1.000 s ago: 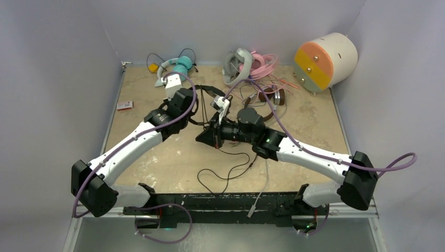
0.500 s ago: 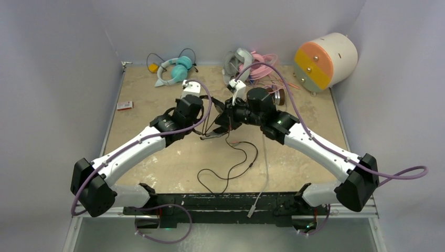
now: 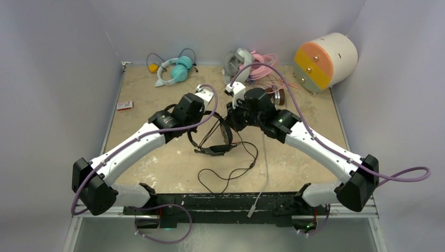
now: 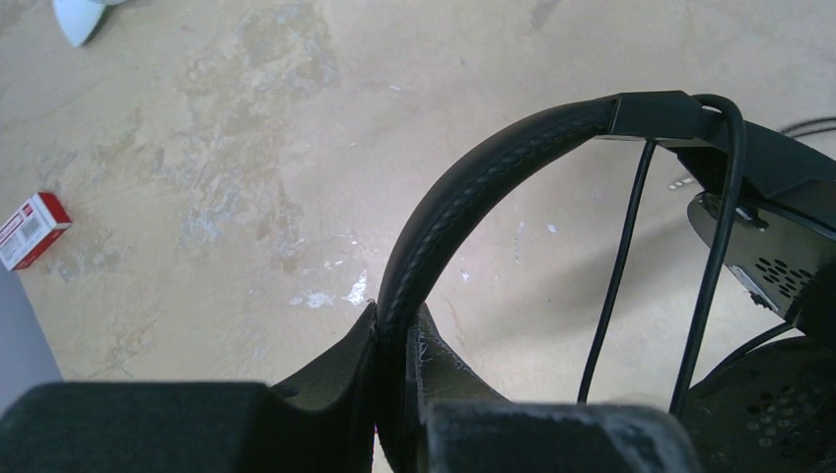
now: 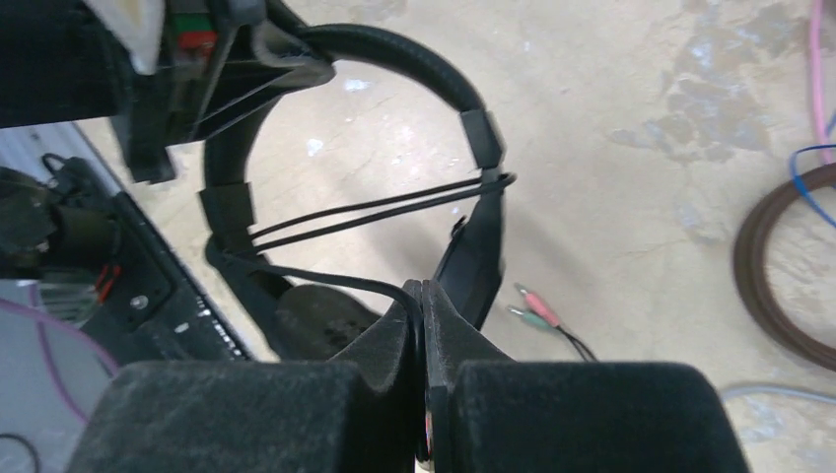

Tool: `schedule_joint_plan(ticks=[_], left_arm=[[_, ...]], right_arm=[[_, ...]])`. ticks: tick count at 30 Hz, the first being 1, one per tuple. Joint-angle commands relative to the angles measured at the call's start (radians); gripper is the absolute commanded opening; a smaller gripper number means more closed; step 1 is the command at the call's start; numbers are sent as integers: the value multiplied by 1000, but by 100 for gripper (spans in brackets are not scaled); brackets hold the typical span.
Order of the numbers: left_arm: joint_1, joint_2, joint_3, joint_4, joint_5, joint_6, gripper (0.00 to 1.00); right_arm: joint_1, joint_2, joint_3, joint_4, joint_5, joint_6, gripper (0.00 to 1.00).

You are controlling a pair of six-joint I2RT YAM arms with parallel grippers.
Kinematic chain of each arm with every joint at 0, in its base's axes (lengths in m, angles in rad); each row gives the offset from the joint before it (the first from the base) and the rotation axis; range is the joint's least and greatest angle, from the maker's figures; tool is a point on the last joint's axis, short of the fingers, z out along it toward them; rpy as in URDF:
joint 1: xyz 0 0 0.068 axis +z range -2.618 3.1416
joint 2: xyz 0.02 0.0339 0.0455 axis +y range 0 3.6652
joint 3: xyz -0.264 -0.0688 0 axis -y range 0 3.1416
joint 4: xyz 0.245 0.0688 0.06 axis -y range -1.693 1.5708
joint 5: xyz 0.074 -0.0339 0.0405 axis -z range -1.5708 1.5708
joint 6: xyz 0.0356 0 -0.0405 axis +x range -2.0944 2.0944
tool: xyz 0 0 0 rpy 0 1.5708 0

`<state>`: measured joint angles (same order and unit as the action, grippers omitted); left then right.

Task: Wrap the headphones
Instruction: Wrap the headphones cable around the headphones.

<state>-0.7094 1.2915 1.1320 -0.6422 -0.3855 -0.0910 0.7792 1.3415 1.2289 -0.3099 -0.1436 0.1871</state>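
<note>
Nothing here reads clearly; the small red-and-white box [image 4: 33,230] on the tabletop [image 4: 246,148] carries print too blurred to make out.

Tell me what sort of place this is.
Probably a robotics lab test cell: a left arm and right arm on a worn table, plain walls around, teal headphones and pink headphones at the back.

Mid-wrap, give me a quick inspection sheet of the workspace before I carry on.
Surface: beige table, stained.
Job's things: black headphones held between the arms; teal-and-white pair, grey-white pair, pink pair and brown-and-silver pair toward the far side.
Clutter: small red box; cream cylinder at the far right corner.
Grippers: left gripper shut on the black headphones' band; right gripper shut on the black cable.
Cables: two strands cross the band; slack loops on the table; grey cable reaches the near edge.
Surroundings: plain walls on three sides.
</note>
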Motion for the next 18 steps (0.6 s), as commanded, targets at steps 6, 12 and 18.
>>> schedule_joint_plan(ticks=[6,12,18], left_arm=[[-1,7,111,-152,156,63,0],[-1,-3,135,-171,184,30,0],[-2,-37,157,-180,256,-5,0]], right_arm=[[-11,21,46,13,303,-104,7],[-85,56,27,48,216,-43,8],[-180,93,-26,122,88,27,8]])
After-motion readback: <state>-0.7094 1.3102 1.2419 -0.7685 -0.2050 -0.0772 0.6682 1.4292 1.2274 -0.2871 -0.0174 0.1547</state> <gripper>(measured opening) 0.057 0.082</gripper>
